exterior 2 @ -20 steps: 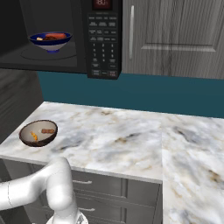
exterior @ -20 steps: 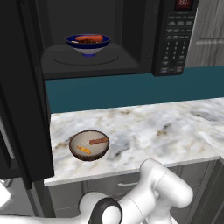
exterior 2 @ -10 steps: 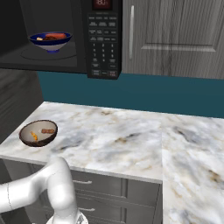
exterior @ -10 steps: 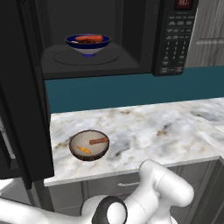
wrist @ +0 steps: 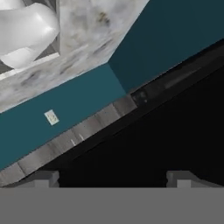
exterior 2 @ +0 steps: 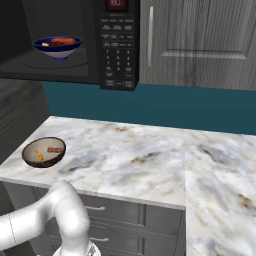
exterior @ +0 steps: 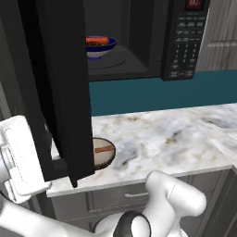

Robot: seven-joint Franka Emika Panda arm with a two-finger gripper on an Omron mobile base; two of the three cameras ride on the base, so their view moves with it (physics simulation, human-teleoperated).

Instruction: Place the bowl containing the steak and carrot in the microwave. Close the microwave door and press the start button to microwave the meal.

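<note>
The dark-blue bowl (exterior: 99, 47) (exterior 2: 58, 47) stands on the turntable inside the black microwave (exterior: 139, 69) (exterior 2: 75, 75). The orange-red carrot (exterior: 97, 40) (exterior 2: 62, 41) lies across the bowl; the steak is too small to make out. The microwave door (exterior: 60, 92) hangs partly swung in front of the cavity's left side. My white wrist (exterior: 19, 159) sits low at the door's outer left face. In the hand view my gripper (wrist: 113, 179) is open, its fingertips (wrist: 43, 178) wide apart against a dark glossy surface, with nothing between them.
A brown bowl (exterior: 103, 152) (exterior 2: 44, 152) with food scraps rests on the marble counter (exterior: 162, 139) (exterior 2: 140, 155) below the door. The keypad panel (exterior: 185, 41) (exterior 2: 119, 45) is at the oven's right. Grey cabinets (exterior 2: 200, 40) stand to the right.
The microwave door has swung from fully open to partly across the cavity. My hand has risen at the door's left side. The bowls have not moved.
</note>
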